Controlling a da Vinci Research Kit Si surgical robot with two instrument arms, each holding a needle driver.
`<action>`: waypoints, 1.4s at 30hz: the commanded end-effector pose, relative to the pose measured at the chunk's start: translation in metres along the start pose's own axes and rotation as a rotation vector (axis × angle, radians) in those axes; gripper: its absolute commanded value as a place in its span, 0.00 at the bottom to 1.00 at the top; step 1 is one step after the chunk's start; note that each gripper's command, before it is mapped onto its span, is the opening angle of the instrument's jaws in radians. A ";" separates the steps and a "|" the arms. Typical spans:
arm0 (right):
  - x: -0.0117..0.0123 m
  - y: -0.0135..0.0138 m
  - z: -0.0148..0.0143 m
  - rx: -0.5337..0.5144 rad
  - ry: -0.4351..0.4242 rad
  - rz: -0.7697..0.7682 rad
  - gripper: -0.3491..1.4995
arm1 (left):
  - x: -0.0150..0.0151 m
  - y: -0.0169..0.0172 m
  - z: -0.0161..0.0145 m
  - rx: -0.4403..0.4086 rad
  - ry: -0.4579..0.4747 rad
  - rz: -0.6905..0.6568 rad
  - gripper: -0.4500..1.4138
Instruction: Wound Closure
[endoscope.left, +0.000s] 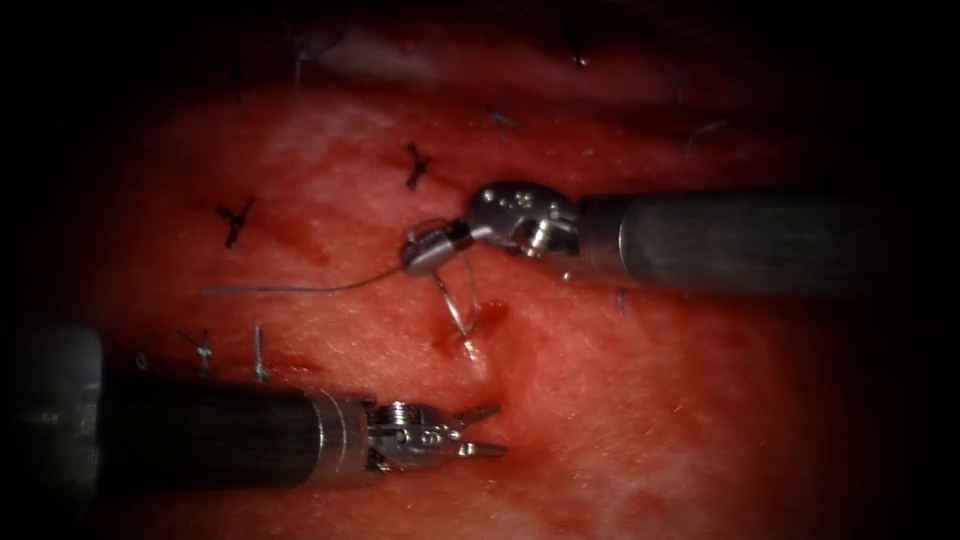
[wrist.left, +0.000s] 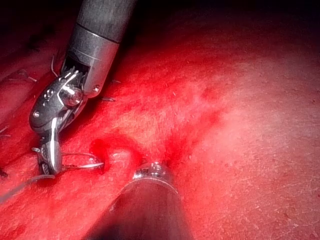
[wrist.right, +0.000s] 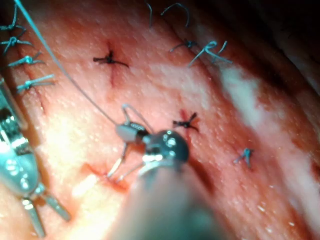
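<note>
My right tool (endoscope.left: 428, 250) comes in from the right, above the cut (endoscope.left: 478, 345), with its jaws shut on the curved needle (endoscope.left: 458, 318) near the thread end. From the jaws the needle arcs down to the red spot at the cut and meets the tissue there; its depth is hidden. The blue thread (endoscope.left: 300, 289) trails left from the jaws across the tissue. Below the cut, my left tool (endoscope.left: 485, 430) lies with its jaws open and holds nothing. The left wrist view has the right tool (wrist.left: 50, 160) and needle (wrist.left: 85, 165). In the right wrist view are the needle (wrist.right: 116, 167), the thread (wrist.right: 65, 70) and the open left tool (wrist.right: 42, 212).
Several finished stitches with dark knots lie on the tissue left of the cut (endoscope.left: 415, 165) (endoscope.left: 233, 220) (endoscope.left: 203, 350). Short cut thread ends stand along the far edge (endoscope.left: 300, 50). Red fluid wets the tissue (endoscope.left: 620, 400) around the cut.
</note>
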 end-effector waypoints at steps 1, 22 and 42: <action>0.0002 0.0005 0.0006 0.005 -0.001 0.019 0.00 | 0.0000 0.0002 0.0007 -0.001 0.001 0.001 0.34; -0.0011 -0.0024 0.0009 0.114 -0.018 0.040 0.00 | -0.0003 0.0000 0.0002 -0.008 0.003 0.004 0.33; -0.0049 -0.0064 0.0015 0.153 -0.003 0.248 0.00 | -0.0007 -0.0004 -0.0008 -0.009 0.000 0.009 0.32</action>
